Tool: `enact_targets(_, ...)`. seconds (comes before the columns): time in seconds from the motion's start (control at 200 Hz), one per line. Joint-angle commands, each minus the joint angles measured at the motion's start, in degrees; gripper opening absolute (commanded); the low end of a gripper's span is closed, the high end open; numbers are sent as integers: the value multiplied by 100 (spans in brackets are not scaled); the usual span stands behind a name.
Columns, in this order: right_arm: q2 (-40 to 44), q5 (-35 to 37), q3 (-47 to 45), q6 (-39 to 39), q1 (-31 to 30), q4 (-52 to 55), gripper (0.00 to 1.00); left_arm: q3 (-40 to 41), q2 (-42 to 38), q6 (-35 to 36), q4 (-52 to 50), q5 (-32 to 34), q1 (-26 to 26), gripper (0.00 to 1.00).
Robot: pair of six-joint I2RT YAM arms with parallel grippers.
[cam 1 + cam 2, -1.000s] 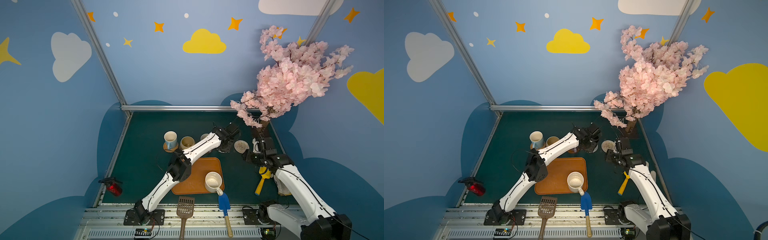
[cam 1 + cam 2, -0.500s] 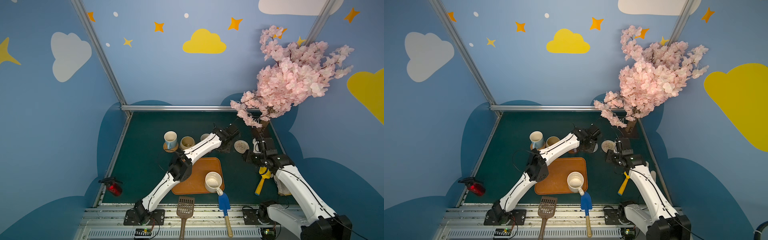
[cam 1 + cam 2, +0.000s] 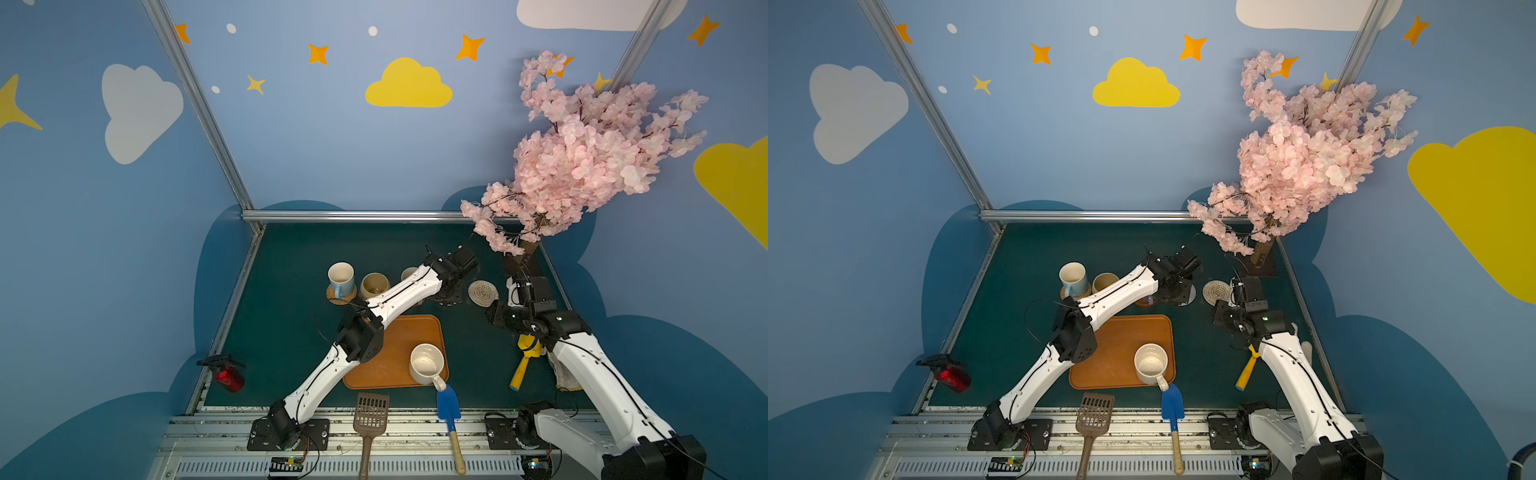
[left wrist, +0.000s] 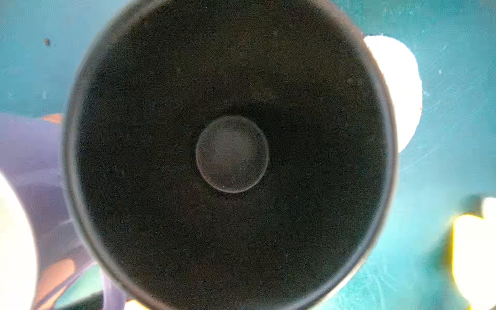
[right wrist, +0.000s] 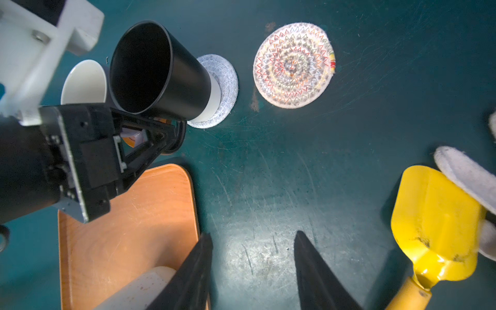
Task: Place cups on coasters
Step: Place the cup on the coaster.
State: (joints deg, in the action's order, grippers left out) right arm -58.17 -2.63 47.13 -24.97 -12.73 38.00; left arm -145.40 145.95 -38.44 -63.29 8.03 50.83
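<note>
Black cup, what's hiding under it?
A grey rope coaster lies under the black cup; only its edge peeks out in the right wrist view. The coaster's middle is covered by the cup's pale base.

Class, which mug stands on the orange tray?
The wide cream mug: only it stands on the orange tray; the light blue mug and the rest are beyond it.

White arm links [image 3: 399, 291]; black joints [image 3: 359, 338]; black bolted base plates [image 3: 318, 428].

Matt black mug [image 5: 161, 72], coiled rope coaster [image 5: 294, 64], smooth wood-grain tray [image 5: 128, 228], glossy yellow scoop [image 5: 434, 222]
</note>
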Motion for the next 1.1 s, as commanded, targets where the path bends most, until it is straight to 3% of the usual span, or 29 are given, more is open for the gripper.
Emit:
enact_targets(0.0,79,9,-66,63,36,85,51,-204,82,-159,189,-236,-3,16)
enact_targets(0.27,96,-48,-145,33,34,39,50,-247,-5,-14,148,152,5,47)
enact_targets(0.385,60,-91,-117,30,35,34,50,-242,-60,43,130,234,15,53)
enact_targets(0.415,60,-113,-108,30,34,26,50,-243,-74,53,132,238,15,58)
enact_targets(0.47,82,-145,-113,54,36,3,51,-243,-130,96,134,281,21,83)
enact_targets(0.531,111,-166,-130,88,36,-10,53,-234,-200,163,163,307,17,99)
enact_targets(0.591,131,-294,-193,141,34,-99,64,-225,-279,236,195,397,28,100)
enact_targets(0.616,131,-303,-193,144,34,-92,72,-225,-313,262,201,453,32,99)
enact_targets(0.631,131,-307,-196,135,34,-77,84,-225,-345,266,196,479,37,100)
enact_targets(0.661,146,-308,-209,131,36,-79,91,-225,-391,312,198,508,37,99)
enact_targets(0.931,550,-633,-433,434,16,-264,92,-192,-993,469,26,810,93,99)
enact_targets(1.091,893,-1203,-529,594,-153,-364,91,-184,-1424,525,-169,969,95,99)
